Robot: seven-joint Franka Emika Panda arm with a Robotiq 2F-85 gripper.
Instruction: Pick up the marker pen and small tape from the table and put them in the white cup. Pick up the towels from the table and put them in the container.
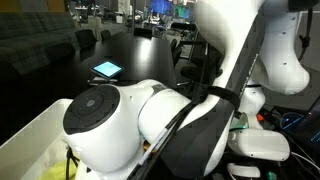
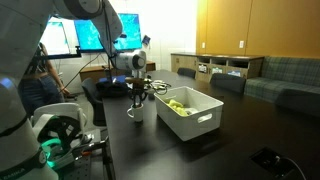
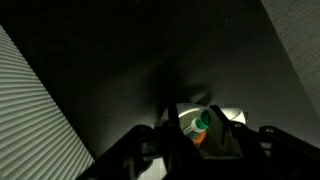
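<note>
Tool: jaws too dark to judge; directly beneath, the white cup holds perhaps the marker pen.

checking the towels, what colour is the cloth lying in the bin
Bright yellow-green cloth in the bin; clearest in an exterior view.

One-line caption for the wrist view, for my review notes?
Gripper hovering above the white cup on the dark table, a green-tipped marker pen at its mouth.
</note>
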